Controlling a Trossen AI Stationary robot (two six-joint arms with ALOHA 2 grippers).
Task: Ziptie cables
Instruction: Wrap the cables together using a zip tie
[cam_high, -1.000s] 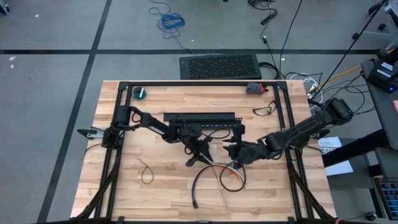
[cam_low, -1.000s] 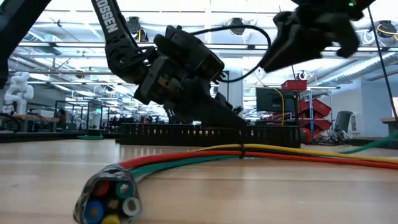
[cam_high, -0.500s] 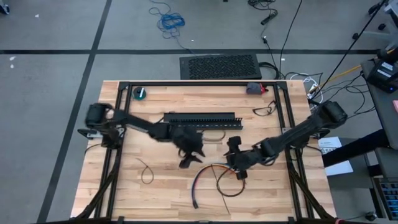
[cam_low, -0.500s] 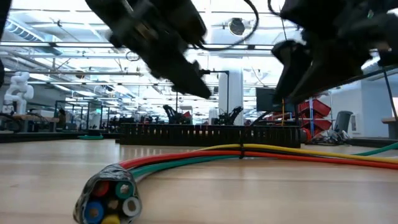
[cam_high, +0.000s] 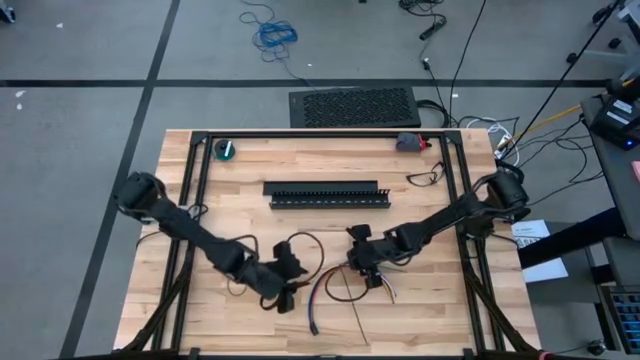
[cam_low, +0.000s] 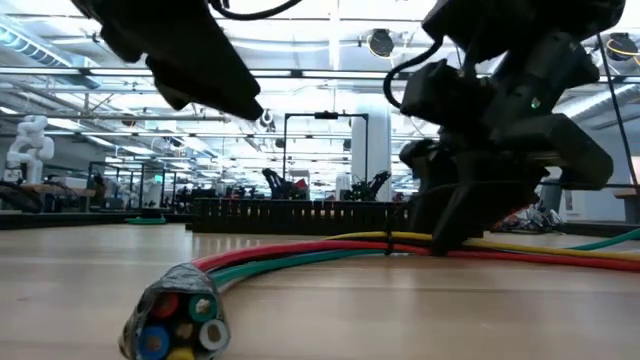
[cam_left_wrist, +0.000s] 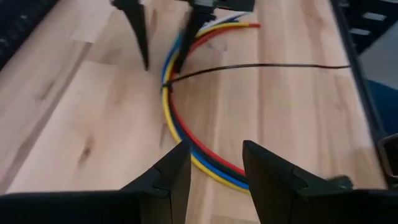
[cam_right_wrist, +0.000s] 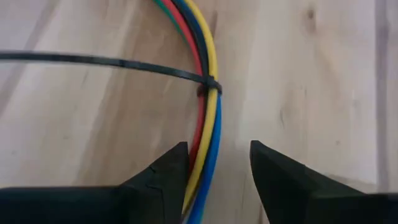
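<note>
The cables (cam_high: 316, 300) are a curved bundle of red, yellow, blue and green wires lying flat on the wooden table near its front edge; the taped end (cam_low: 180, 320) faces the low camera. A thin black ziptie (cam_right_wrist: 93, 61) is looped round the bundle, its head (cam_right_wrist: 211, 84) on the wires and its long tail (cam_left_wrist: 261, 65) flat on the wood. My right gripper (cam_high: 368, 272) is open and low, one finger on each side of the bundle (cam_right_wrist: 208, 118) just short of the ziptie. My left gripper (cam_high: 290, 290) is open and above the table (cam_low: 200, 70), over the bundle's other stretch (cam_left_wrist: 171, 112). My right gripper comes down from above with its open fingers (cam_low: 445, 225) astride the wires. I cannot tell whether a finger touches them.
A black slotted duct (cam_high: 325, 193) lies across the table's far middle. Loose dark zipties (cam_high: 425, 175) lie at the far right, beside a small dark object (cam_high: 410, 142). A green roll (cam_high: 226, 150) sits at the far left. Black frame rails (cam_high: 190, 200) run along both table sides.
My left gripper has swung from beside the slotted duct toward the table's near edge and left, ending over the bundle's near stretch. My right gripper has moved toward the table's left and down, until its fingers stand astride the bundle by the ziptie. The bundle has stayed in place.
</note>
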